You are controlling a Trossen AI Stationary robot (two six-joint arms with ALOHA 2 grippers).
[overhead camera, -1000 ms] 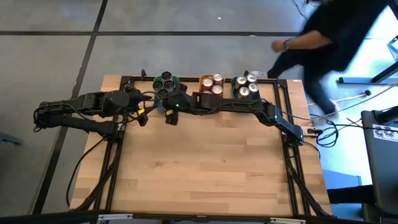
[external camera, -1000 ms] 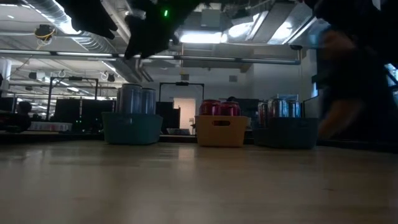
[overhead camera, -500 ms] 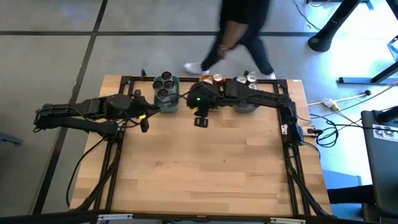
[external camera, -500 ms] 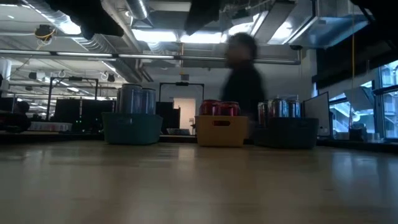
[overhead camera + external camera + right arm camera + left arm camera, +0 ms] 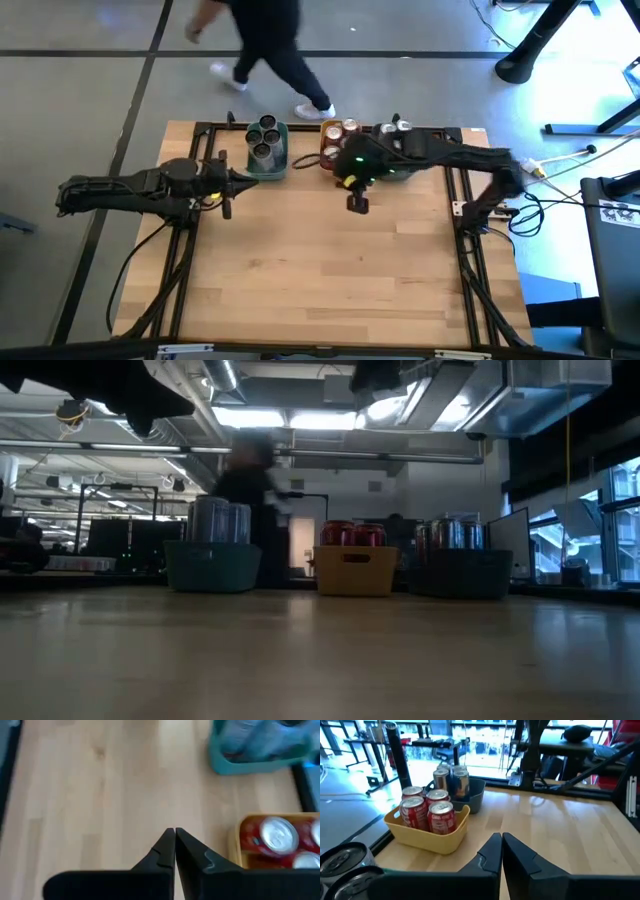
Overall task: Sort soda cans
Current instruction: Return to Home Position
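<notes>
Three bins stand in a row along the table's far edge. The teal bin [image 5: 266, 152] holds dark-topped soda cans [image 5: 264, 138]. Red soda cans [image 5: 427, 810] fill the yellow bin [image 5: 428, 834]. The grey bin [image 5: 458, 572] holds silver soda cans [image 5: 450, 533]. My left gripper [image 5: 225, 203] is shut and empty, just left of and nearer than the teal bin. My right gripper [image 5: 357, 203] is shut and empty above bare wood, just nearer than the yellow bin; its arm hides most of the grey bin in the high view.
A person [image 5: 262, 45] walks on the floor past the table's far edge. A dark frame [image 5: 200, 130] runs along the table's far and side edges. The wooden tabletop [image 5: 320, 280] stretches from the bins to the near edge.
My right gripper has swung toward the table's right edge, from in front of the teal bin to in front of the yellow bin. My left gripper has drawn back a little toward the near edge. The person has walked from right to left behind the table.
</notes>
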